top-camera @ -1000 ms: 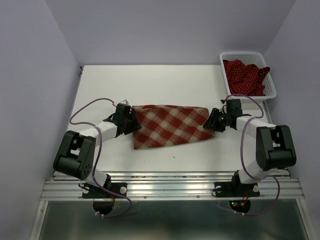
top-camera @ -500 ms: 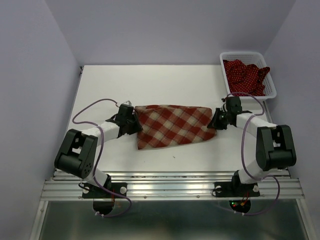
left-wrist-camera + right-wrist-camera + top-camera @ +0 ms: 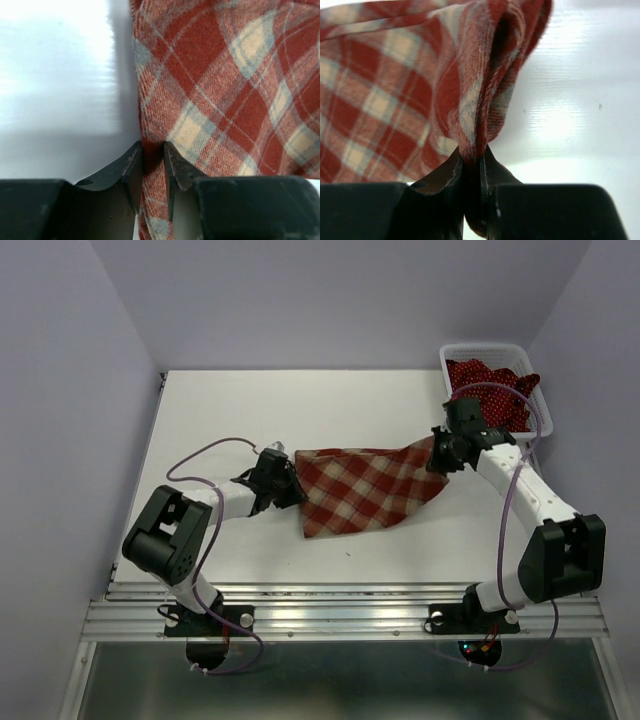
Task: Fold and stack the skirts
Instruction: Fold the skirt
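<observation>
The task looks barely begun: nothing is folded and no stack exists. The left claw (image 3: 152, 150) is nearly closed, pinching the left edge of the plaid skirt (image 3: 360, 490), low against the white surface (image 3: 230, 410). The plaid skirt lies in more than one layer. At its right corner the right claw (image 3: 472, 160) is clamped tight on a bunched fold, raised off the surface. Beyond the plaid skirt's right end, the white mesh basket (image 3: 545, 418) holds the polka-dot skirts (image 3: 485, 390), heaped and unfolded; their number cannot be told.
</observation>
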Controlling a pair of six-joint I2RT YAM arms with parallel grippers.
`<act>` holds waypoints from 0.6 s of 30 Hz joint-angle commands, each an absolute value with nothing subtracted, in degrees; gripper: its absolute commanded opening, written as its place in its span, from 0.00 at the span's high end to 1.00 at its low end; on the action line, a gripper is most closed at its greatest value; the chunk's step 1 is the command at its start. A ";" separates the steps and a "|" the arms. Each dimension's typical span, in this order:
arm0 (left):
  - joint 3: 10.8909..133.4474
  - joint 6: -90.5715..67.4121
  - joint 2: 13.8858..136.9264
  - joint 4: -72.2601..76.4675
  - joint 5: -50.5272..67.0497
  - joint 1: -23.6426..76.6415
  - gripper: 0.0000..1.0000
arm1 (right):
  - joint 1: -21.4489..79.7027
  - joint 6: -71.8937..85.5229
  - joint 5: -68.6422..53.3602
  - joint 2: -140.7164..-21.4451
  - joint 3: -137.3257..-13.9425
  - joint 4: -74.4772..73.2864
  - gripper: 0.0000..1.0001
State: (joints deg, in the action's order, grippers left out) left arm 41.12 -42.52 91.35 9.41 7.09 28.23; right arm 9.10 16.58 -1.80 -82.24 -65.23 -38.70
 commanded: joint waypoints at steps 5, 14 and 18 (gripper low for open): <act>44.91 -44.56 94.83 13.01 7.03 30.23 0.73 | 21.08 18.72 12.11 -86.48 -78.91 -50.26 0.99; 43.42 -47.45 95.63 15.91 7.91 31.11 0.79 | 33.21 20.74 16.00 -94.12 -89.03 -56.69 0.99; 42.45 -48.51 95.45 16.52 7.56 31.46 0.79 | 37.08 22.14 15.64 -97.02 -92.28 -56.60 0.99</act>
State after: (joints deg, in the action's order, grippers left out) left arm 43.48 -46.70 95.57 14.15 7.09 30.68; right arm 34.33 19.70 14.52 -95.44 -87.50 -55.09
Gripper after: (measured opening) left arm 0.221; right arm 0.156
